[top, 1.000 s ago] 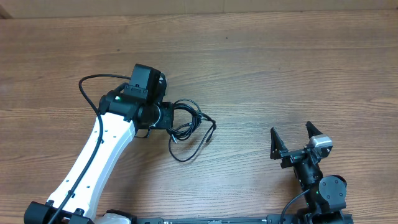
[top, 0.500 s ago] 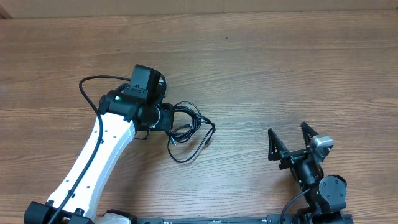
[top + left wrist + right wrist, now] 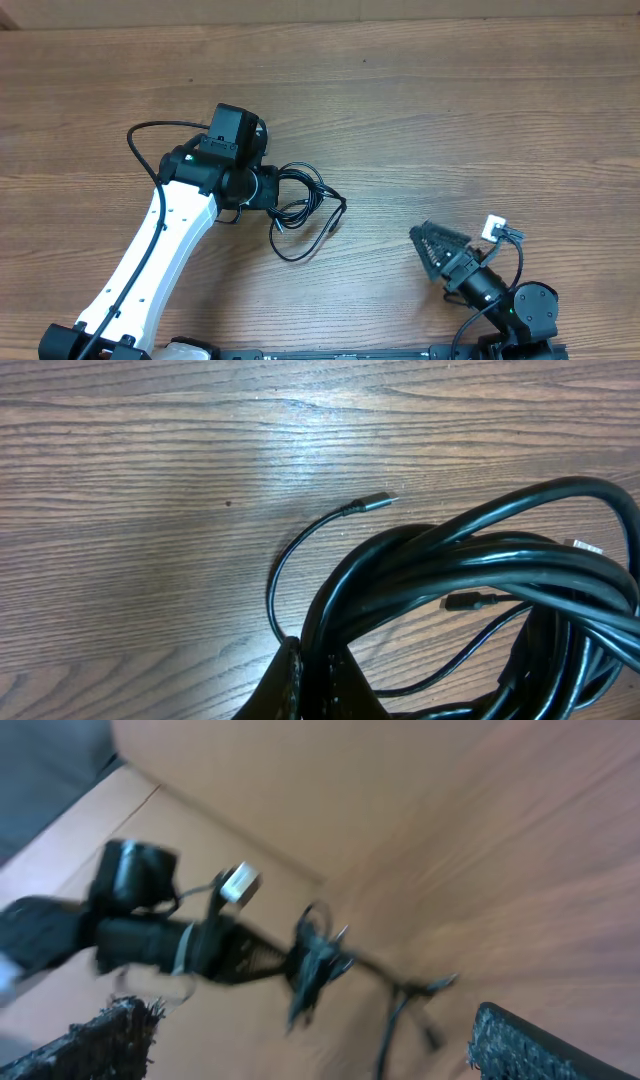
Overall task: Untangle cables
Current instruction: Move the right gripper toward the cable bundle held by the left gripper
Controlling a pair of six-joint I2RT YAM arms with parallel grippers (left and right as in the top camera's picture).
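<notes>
The cables (image 3: 303,203) hang as one tangled bunch of thin black loops above the wooden table, just right of my left wrist. In the left wrist view the thick bundle of cables (image 3: 470,565) fills the right side, and one thin cord ends in a small plug tip (image 3: 376,502). My left gripper (image 3: 266,190) is shut on the bunch's edge, with both fingers (image 3: 315,670) pressed on the cords. My right gripper (image 3: 436,250) is open and empty at the front right, turned toward the cables. Its view is blurred and shows the cables (image 3: 315,960) far off between its open fingers (image 3: 310,1020).
The white left arm (image 3: 160,250) runs from the front left edge to the table's middle, with its own thicker black cable (image 3: 145,140) looping behind it. The right arm's base (image 3: 525,310) sits at the front right. Bare wooden tabletop (image 3: 450,110) lies all around.
My right gripper has rolled and swung left, now pointing toward the cables and still open. The left arm and the cable bunch have not moved.
</notes>
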